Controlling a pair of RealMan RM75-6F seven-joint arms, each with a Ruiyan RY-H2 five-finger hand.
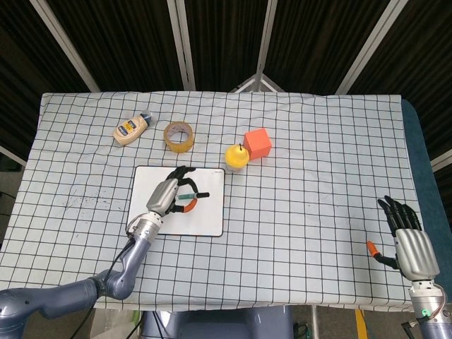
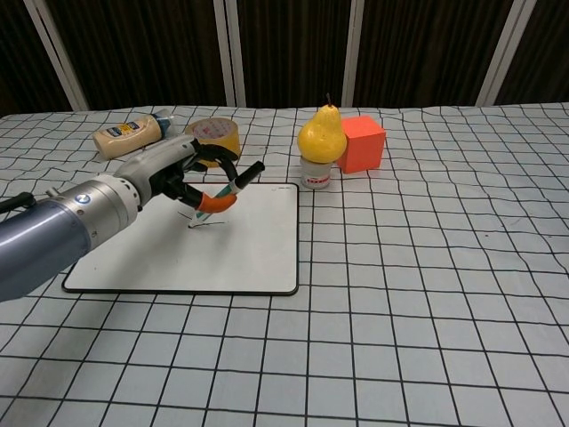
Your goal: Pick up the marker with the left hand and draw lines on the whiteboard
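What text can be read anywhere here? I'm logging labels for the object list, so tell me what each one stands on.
Squeeze bottle: blue oval label, print too small to read.
Small white jar under the pear: a red mark, too blurred to read.
Whiteboard: only a faint drawn line, no words.
Tape roll, orange cube, marker: no readable text.

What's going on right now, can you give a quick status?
Left hand holds marker, tip down on whiteboard. Right hand open, idle. Nothing blocking the board.
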